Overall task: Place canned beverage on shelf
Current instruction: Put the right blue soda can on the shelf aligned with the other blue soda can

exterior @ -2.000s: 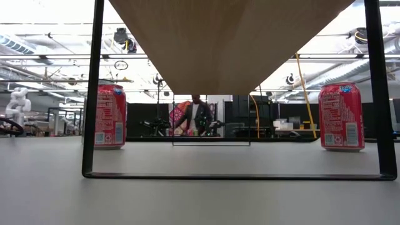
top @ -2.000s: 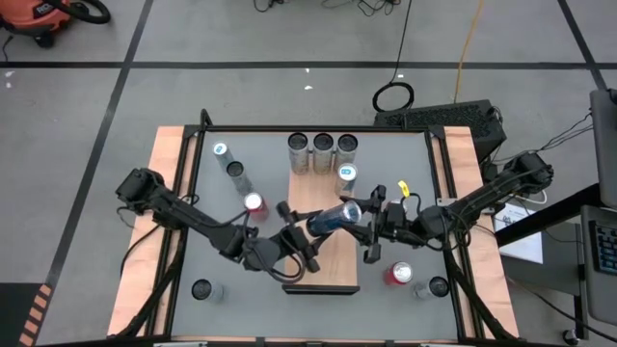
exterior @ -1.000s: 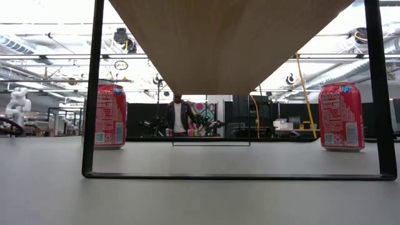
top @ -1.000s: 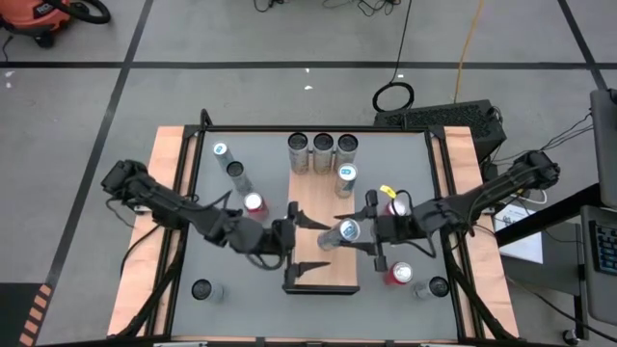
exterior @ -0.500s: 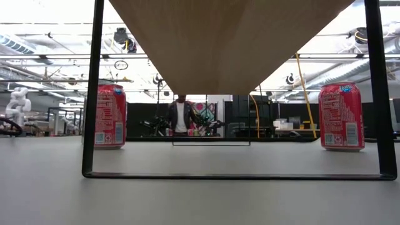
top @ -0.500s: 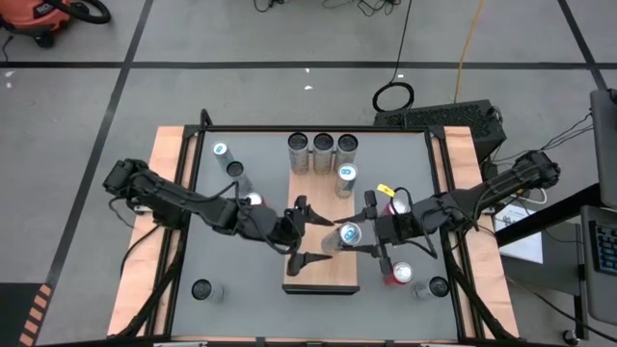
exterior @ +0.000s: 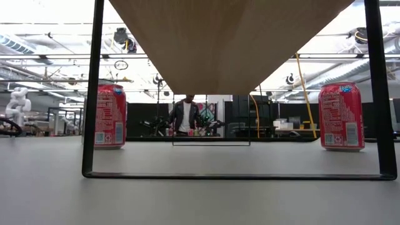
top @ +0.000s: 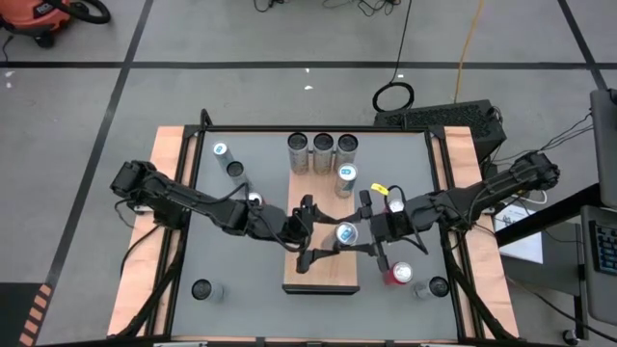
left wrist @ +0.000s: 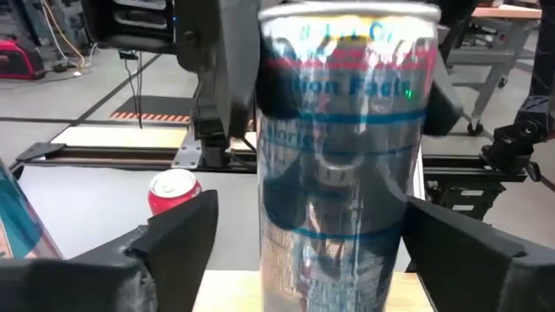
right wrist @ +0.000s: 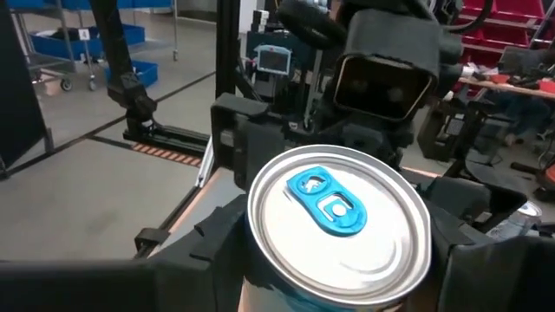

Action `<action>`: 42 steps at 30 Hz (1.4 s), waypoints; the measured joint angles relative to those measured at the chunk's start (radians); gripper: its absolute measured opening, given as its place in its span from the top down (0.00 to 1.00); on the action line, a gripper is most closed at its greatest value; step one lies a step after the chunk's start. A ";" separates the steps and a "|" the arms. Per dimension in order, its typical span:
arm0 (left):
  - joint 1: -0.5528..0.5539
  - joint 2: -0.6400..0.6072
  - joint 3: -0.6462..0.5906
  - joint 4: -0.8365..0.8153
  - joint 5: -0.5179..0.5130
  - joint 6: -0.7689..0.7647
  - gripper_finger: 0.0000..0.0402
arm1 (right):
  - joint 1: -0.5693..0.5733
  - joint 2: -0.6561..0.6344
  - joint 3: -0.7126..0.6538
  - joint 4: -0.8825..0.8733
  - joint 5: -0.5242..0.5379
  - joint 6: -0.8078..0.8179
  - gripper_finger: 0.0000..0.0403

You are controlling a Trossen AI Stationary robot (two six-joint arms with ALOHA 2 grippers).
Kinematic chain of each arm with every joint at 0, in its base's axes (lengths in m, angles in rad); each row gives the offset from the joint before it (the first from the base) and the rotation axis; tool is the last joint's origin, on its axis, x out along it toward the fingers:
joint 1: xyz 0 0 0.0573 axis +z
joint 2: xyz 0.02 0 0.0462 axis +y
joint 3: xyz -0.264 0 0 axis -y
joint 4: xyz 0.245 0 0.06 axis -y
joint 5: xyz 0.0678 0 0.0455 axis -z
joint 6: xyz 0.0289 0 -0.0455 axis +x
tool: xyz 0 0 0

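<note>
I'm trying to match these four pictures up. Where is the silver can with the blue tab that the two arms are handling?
High view: silver can at centre, above the shelf.
Low view: not in it.
Left wrist view: can upright, filling the middle.
Right wrist view: its top at lower centre.
Shared landmark: the left arm's fingers beside it.

A silver aluminium can with a blue pull-tab (top: 346,233) is held by the right gripper above the long light-brown wood-grain shelf board (top: 318,277).
</note>
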 joint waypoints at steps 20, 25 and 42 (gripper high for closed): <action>-0.001 0.000 0.000 -0.003 0.007 0.006 0.45 | 0.000 0.003 0.000 0.005 0.003 -0.016 0.41; -0.001 0.001 -0.001 -0.007 0.006 0.003 0.45 | 0.002 -0.004 0.000 -0.004 0.041 -0.017 0.29; -0.067 0.001 -0.001 0.030 -0.245 -0.082 0.45 | 0.086 -0.047 -0.094 -0.158 0.306 0.181 0.17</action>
